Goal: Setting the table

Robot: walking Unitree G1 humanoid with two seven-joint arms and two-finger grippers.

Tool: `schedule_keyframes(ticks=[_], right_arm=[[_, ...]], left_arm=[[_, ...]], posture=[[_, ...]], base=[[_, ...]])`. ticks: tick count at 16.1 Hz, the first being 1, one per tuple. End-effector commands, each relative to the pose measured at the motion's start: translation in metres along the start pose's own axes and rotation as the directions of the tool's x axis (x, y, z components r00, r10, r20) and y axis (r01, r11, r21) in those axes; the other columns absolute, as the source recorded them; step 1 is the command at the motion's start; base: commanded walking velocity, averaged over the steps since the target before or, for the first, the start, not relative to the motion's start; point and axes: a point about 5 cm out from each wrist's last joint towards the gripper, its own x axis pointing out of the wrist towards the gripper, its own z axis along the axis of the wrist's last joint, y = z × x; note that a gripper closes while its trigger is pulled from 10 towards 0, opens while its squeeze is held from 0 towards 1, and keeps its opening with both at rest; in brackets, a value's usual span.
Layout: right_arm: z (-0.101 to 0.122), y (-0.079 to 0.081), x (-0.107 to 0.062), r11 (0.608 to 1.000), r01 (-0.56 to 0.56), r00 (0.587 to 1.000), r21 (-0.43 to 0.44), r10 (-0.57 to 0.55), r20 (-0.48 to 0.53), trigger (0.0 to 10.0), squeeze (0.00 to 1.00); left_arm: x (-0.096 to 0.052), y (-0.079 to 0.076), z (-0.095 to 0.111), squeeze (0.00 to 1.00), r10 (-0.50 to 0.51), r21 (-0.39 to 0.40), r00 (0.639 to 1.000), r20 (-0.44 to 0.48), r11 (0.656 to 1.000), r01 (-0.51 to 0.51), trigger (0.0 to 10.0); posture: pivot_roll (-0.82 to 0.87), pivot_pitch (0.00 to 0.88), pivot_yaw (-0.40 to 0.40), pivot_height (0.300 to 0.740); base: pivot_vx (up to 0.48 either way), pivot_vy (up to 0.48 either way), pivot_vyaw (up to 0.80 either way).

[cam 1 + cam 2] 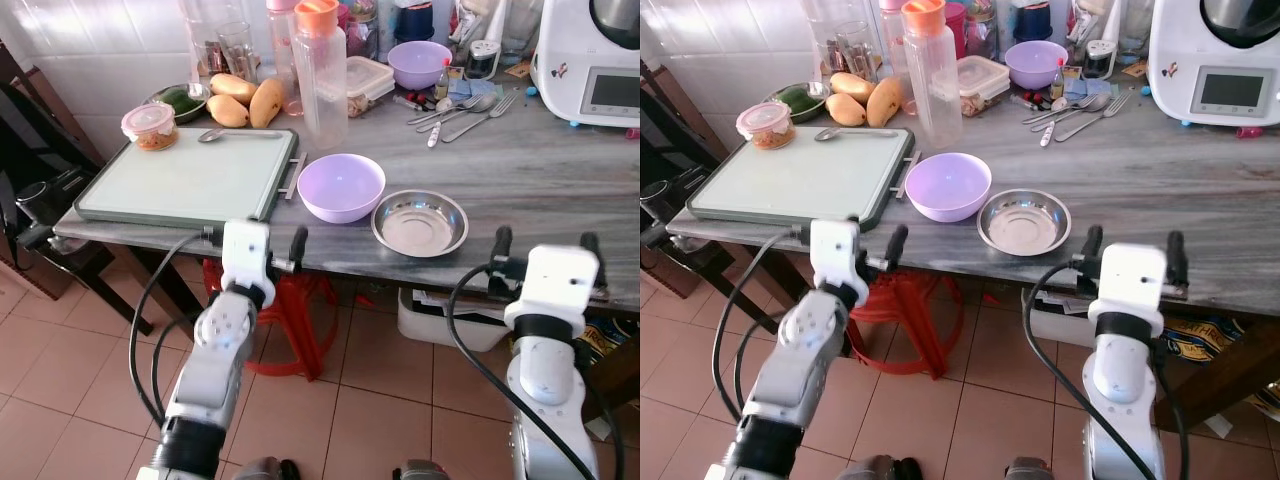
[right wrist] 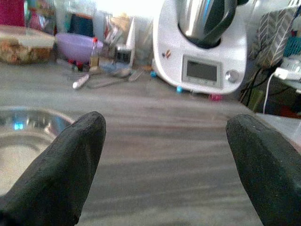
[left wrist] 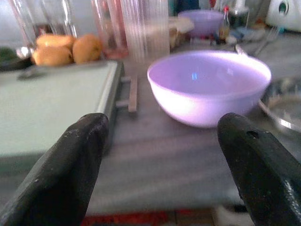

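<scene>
Hovering at the near table edge [image 1: 560, 200], both grippers, fingers spread wide, nothing held. Left gripper [image 1: 262, 248] just short of the edge, between the tray [image 1: 180, 180] and the lilac bowl [image 1: 341, 186]; in the left wrist view one finger [image 3: 61, 174] in front of the tray, the other toward the steel dish [image 3: 284, 106], cut off there by the frame. Right gripper [image 1: 546, 252] at the edge to the right of the steel dish, fingers [image 2: 56, 165] framing bare grey tabletop.

Lilac bowl and steel dish side by side near the front edge, close but not seen touching, both empty. Tray to their left, with a lidded tub [image 1: 151, 126] and a spoon [image 1: 212, 134] at its far side. Behind the tray, three mangoes [image 1: 245, 100] and a green fruit in a dish, partly hidden. Tall clear bottle with orange cap [image 1: 321, 75] just behind the lilac bowl. Farther back, a food box [image 1: 365, 82], a second lilac bowl [image 1: 419, 63], and loose cutlery [image 1: 465, 110] beside it. White kitchen machine [image 1: 595, 60] at the far right, top cut off; small screen on its front, text too small to read. Jars and glasses along the wall crowded and blurred, labels unreadable. Red stool [image 1: 295, 310] under the table, mostly hidden.
</scene>
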Motion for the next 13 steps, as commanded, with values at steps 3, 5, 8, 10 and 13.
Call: schedule_keyframes(ticks=[3, 5, 8, 10, 13], right_arm=[[0.004, 0.002, 0.004, 0.998, 0.047, 0.998, 0.031, -0.048, 0.038, 10.0, 0.00], [0.015, 0.003, 0.008, 0.997, 0.053, 0.997, 0.059, -0.056, 0.044, 10.0, 0.00], [-0.002, 0.007, -0.001, 0.996, -0.035, 0.999, 0.080, 0.034, 0.008, 10.0, 0.00], [0.006, 0.011, 0.001, 0.992, -0.102, 0.994, 0.072, 0.099, 0.049, 10.0, 0.00], [0.005, 0.017, 0.011, 0.984, -0.151, 0.988, 0.091, 0.148, 0.040, 10.0, 0.00]], left_arm=[[0.000, 0.003, -0.012, 0.00, -0.027, 0.014, 0.999, -0.047, 1.000, 0.028, 10.0], [0.010, 0.007, 0.003, 0.00, -0.041, 0.013, 0.999, -0.009, 0.999, 0.041, 10.0], [0.008, 0.013, -0.001, 0.00, 0.038, 0.005, 0.999, 0.012, 0.999, -0.038, 10.0], [0.004, 0.016, 0.003, 0.00, 0.062, 0.037, 0.997, 0.044, 0.997, -0.064, 10.0], [0.002, 0.023, -0.001, 0.00, 0.129, 0.021, 0.991, 0.027, 0.991, -0.129, 10.0]], posture=[[-0.23, 0.000, 0.163, 0.740], [-0.23, 0.000, 0.152, 0.740], [-0.18, 0.000, 0.066, 0.740], [-0.16, 0.000, 0.057, 0.740], [-0.12, 0.000, 0.009, 0.740]], base=[[0.000, 0.000, 0.00], [0.000, 0.000, 0.00], [0.000, 0.000, 0.00], [0.000, 0.000, 0.00], [0.000, 0.000, 0.00]])
